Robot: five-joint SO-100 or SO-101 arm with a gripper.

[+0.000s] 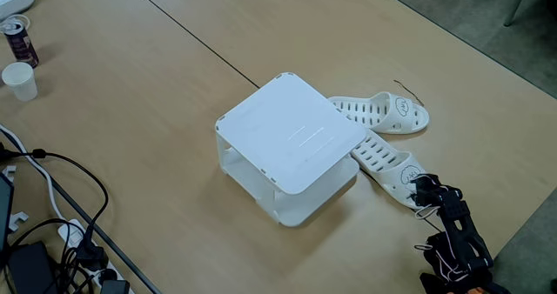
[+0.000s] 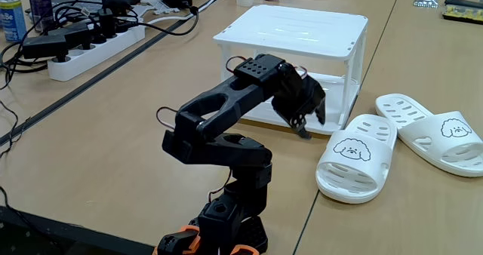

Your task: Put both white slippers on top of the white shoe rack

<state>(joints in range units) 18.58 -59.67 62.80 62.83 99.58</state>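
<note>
The white shoe rack [image 1: 291, 137] [image 2: 294, 30] stands mid-table with a bare flat top. Two white slippers lie on the table beside it. In a fixed view one slipper [image 1: 387, 111] lies farther back and the other [image 1: 390, 162] lies nearer, partly tucked against the rack's corner. From the other side, the near slipper [image 2: 358, 155] and the far slipper [image 2: 434, 138] each show a small cartoon face on the strap. My black gripper [image 2: 312, 127] [image 1: 421, 192] hangs by the near slipper, just off its strap end. Its fingers point down, slightly apart and hold nothing.
A power strip with cables [image 2: 90, 40] lies at the left. A paper cup [image 1: 19, 79] and a can [image 1: 17, 38] stand at the table's far corner, with more cables [image 1: 61, 224] along that edge. A dark seam [image 1: 191, 33] crosses the tabletop.
</note>
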